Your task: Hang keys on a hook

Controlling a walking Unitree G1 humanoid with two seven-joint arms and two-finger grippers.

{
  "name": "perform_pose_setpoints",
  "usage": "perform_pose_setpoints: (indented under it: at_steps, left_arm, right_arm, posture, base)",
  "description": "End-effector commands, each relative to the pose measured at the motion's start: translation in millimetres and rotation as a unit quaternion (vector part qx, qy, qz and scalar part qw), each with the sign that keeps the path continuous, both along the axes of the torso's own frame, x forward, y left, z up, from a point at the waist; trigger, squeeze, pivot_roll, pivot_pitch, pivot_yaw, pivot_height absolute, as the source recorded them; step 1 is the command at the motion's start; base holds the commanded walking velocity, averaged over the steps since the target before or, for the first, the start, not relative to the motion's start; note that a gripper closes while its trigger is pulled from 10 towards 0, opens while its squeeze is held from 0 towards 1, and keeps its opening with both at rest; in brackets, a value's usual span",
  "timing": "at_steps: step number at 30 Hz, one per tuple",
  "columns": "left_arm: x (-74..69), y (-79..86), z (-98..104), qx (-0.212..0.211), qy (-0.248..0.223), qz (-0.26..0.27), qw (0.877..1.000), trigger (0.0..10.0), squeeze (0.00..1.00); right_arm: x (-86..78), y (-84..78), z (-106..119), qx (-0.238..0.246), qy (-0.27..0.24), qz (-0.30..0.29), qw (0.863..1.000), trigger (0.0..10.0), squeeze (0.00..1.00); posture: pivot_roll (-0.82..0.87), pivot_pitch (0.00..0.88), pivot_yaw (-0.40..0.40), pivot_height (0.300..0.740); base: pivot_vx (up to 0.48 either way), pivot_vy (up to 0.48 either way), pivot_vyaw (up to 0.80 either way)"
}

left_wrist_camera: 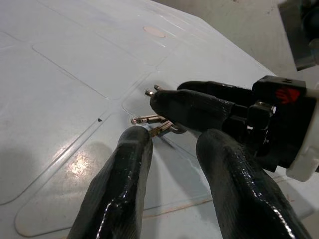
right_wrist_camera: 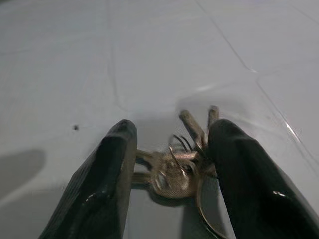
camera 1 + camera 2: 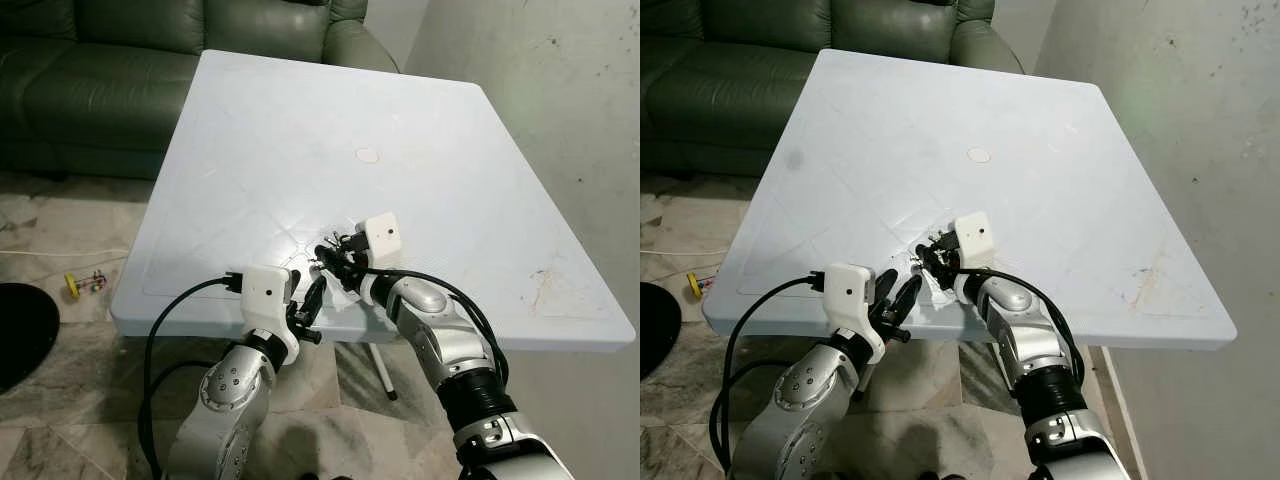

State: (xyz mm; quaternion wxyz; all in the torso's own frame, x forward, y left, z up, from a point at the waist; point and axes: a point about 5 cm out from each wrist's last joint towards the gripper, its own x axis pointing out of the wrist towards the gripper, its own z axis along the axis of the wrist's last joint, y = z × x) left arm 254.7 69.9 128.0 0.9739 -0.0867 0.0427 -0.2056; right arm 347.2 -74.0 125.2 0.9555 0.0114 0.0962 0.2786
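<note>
White plastic, scuffed and glaring under overhead light, forms the table (image 3: 480,160) where the bunch of keys (image 2: 177,169) lies flat near the front edge. The right gripper (image 2: 169,172) straddles the bunch, its two black fingers parted with one on either side of the keys and the tips down at the tabletop; the metal sits between them and seems to touch the inner faces, though the keys rest on the table and are not lifted. The right arm (image 3: 450,340) reaches in from the lower right, bent at the elbow, its forearm angled up and inward so the white wrist camera block (image 3: 380,235) rides above the fingers. The left arm (image 3: 225,400) rises from below the table's front edge, its wrist tipped forward. The left gripper (image 1: 169,144) hangs just beside the right one, fingers spread wide and holding nothing, one fingertip close to a key blade that sticks out from the bunch. A dark green sofa (image 3: 120,70) stands behind the table, and a pale marbled floor (image 3: 60,230) shows to the left, with a thin white cable (image 3: 60,252) across it.
</note>
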Motion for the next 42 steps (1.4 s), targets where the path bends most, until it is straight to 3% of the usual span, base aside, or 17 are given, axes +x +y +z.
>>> perform_pose_setpoints:
  at_steps: [1,2,4,5,6,7,33,37,42]
  left_arm:
    - [-1.8,-11.7,4.8,-0.018,-0.002,-0.009,1.0,10.0,0.0]
    - [-2.0,-11.6,4.7,-0.019,-0.002,-0.008,1.0,10.0,0.0]
    - [-2.0,-11.5,4.6,-0.019,-0.002,-0.008,1.0,10.0,0.0]
    - [-2.0,-11.4,4.7,-0.02,-0.002,-0.007,1.0,10.0,0.0]
    - [-2.0,-11.4,4.7,-0.02,-0.002,-0.007,1.0,10.0,0.0]
    - [-2.0,-11.5,4.6,-0.02,-0.001,-0.007,1.0,10.0,0.0]
    - [-1.3,-10.9,5.2,-0.025,0.0,-0.001,1.0,10.0,0.0]
    - [-0.5,-10.9,5.5,-0.025,0.0,0.0,1.0,10.0,0.0]
    - [2.9,-9.9,6.0,-0.022,-0.002,0.004,1.0,10.0,0.0]
  right_arm:
    - [0.2,-4.2,-3.3,-0.016,0.007,-0.012,1.0,6.9,0.0]
    - [0.1,-4.2,-4.3,-0.016,0.012,-0.014,1.0,6.7,0.0]
    - [0.1,-4.2,-5.2,-0.018,0.017,-0.017,1.0,4.8,0.0]
    - [0.3,-4.5,-6.3,-0.02,0.02,-0.022,0.999,2.4,0.0]
    - [0.3,-4.5,-6.3,-0.02,0.02,-0.022,0.999,2.4,0.0]
    - [0.2,-4.4,-6.0,-0.02,0.018,-0.021,0.999,0.0,0.0]
    - [0.2,-5.0,-3.7,-0.025,0.002,-0.029,0.999,0.0,0.0]
    - [1.6,-5.7,-1.2,-0.017,-0.002,-0.034,0.999,0.0,0.0]
    - [9.4,-10.6,16.3,0.037,-0.027,-0.066,0.997,0.0,0.0]
  posture:
    - [0.15,0.142,-0.175,0.74]
    - [0.15,0.143,-0.174,0.74]
    - [0.15,0.143,-0.174,0.74]
    - [0.15,0.143,-0.174,0.74]
    - [0.15,0.143,-0.174,0.74]
    - [0.15,0.143,-0.174,0.74]
    - [0.15,0.151,-0.178,0.74]
    - [0.15,0.152,-0.177,0.74]
    - [0.15,0.151,-0.176,0.74]
  base:
    - [0.0,0.0,0.0]
    - [0.0,0.0,0.0]
    - [0.0,0.0,0.0]
    - [0.0,0.0,0.0]
    - [0.0,0.0,0.0]
    - [0.0,0.0,0.0]
    - [0.0,0.0,0.0]
    - [0.0,0.0,0.0]
    - [0.0,0.0,0.0]
